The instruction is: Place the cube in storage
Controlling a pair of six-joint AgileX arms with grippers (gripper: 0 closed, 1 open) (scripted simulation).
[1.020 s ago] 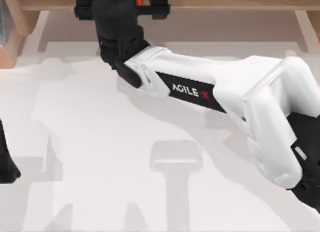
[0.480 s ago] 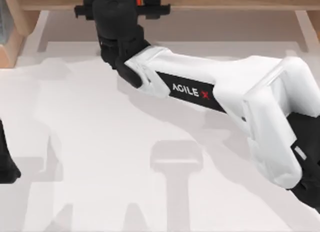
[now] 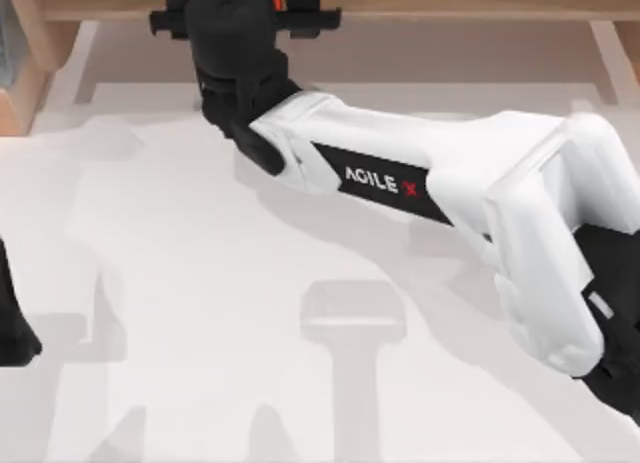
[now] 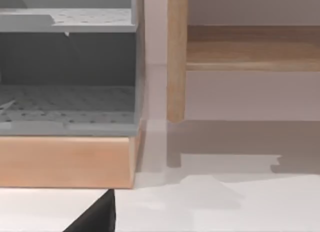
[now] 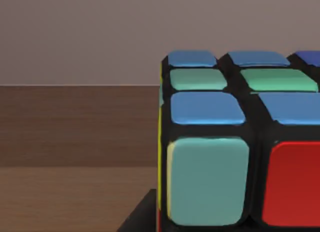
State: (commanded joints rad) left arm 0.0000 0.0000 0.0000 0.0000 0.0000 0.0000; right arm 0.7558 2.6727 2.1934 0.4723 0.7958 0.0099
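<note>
Right arm carries the cube toward the wooden storage at the table's far edge.

From above, your right gripper (image 3: 245,23) reaches to 12 o'clock, orange showing there; its wrist view has the cube (image 5: 240,142) close up, apparently clasped, ready to deposit. Left arm (image 3: 12,323) parked at 9 o'clock; its pincer's state I cannot tell.

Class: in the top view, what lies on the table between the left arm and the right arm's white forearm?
Top view: the table between left arm and right arm is bare, with shadows only.
</note>
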